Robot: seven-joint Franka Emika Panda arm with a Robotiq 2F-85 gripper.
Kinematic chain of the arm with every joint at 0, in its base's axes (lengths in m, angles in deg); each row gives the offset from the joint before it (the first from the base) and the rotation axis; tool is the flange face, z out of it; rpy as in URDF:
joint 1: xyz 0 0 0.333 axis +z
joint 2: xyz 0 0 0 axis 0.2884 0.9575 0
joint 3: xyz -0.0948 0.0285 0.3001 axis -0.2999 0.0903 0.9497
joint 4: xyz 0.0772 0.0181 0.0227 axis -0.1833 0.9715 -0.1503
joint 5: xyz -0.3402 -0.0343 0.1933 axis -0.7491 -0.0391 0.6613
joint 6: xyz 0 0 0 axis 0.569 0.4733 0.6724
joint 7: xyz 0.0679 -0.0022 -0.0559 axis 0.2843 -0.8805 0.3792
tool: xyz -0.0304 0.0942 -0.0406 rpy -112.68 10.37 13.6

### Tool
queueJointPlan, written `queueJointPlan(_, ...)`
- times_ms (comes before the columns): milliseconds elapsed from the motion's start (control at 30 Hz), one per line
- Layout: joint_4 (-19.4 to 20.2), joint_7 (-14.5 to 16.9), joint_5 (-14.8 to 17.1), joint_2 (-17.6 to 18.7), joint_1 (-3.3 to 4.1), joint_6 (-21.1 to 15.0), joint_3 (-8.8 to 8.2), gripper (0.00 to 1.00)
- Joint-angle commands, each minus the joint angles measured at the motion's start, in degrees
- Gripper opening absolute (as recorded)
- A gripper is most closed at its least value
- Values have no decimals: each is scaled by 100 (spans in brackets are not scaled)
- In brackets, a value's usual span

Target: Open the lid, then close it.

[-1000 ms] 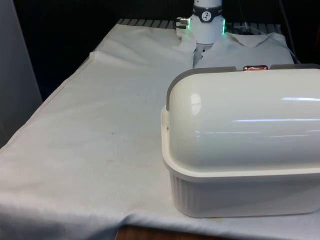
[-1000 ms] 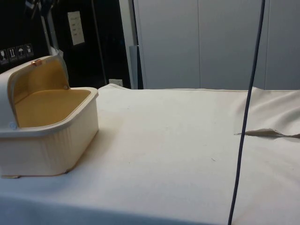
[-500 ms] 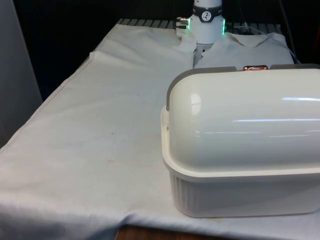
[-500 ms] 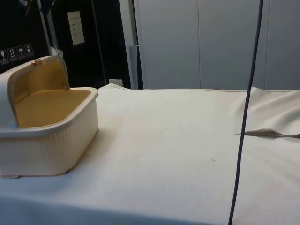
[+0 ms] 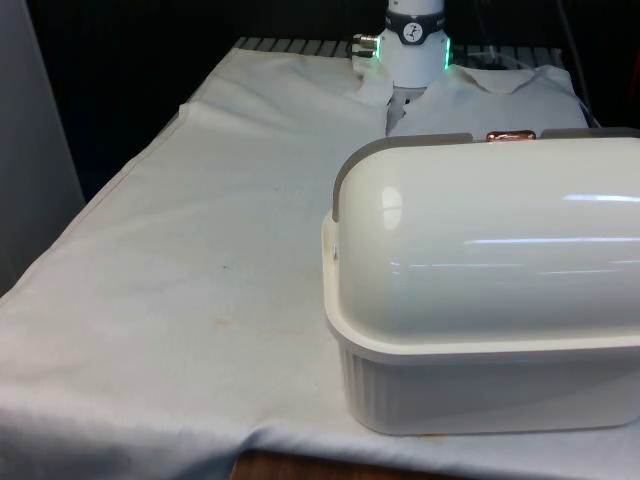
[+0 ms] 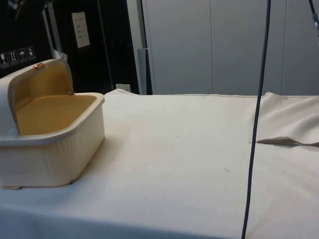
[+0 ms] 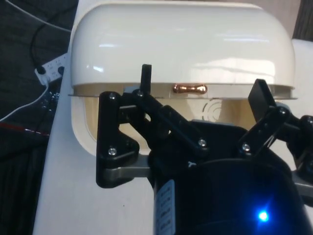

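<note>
While the gripper (image 7: 203,88) hangs above the bread box (image 5: 480,300) with its fingers (image 7: 145,78) spread wide and gripping nothing, the copper handle (image 7: 190,88) lies between them. The lid (image 6: 37,82) stands rolled back; the side view exposes the yellow interior (image 6: 50,112), whereas the front view presents the closed rear shell on the table (image 5: 200,250).

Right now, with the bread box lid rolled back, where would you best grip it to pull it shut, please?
Probably the copper handle on the lid's free edge, approached from the bread box's open side. It is the only protruding part; the gripper already faces it, open.
</note>
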Motion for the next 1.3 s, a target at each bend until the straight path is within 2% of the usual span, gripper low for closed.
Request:
queueJointPlan(0,-80,-34,-40,63,11,17,-23,100)
queueJointPlan(133,-246,-40,-57,201,17,23,-29,99)
queueJointPlan(233,-269,0,-11,223,0,0,0,86)
queueJointPlan(267,-304,-40,-57,246,17,23,-34,86)
queueJointPlan(333,-338,-46,-63,269,17,23,-34,67)
queueJointPlan(500,-350,-46,-69,281,17,23,-34,43)
queueJointPlan(533,-350,-46,-69,286,17,23,-34,33)
queueJointPlan(567,-309,0,-23,258,0,0,0,28)
queueJointPlan(600,-350,-46,-74,286,17,23,-34,28)
queueJointPlan(800,-350,-80,-103,390,46,-120,-46,0)
queueJointPlan(833,-344,-86,-103,418,57,-166,-46,0)
queueJointPlan(867,-315,-6,-29,355,17,-86,0,0)
queueJointPlan(900,-332,-92,-109,441,63,-212,-52,0)
queueJointPlan(1133,-275,-115,-126,630,103,-550,-69,0)
queueJointPlan(1167,-298,-29,-40,619,57,-458,0,0)
queueJointPlan(1200,-264,-115,-126,647,103,-579,-69,0)
queueJointPlan(1267,-241,-97,-126,688,103,-630,-63,0)
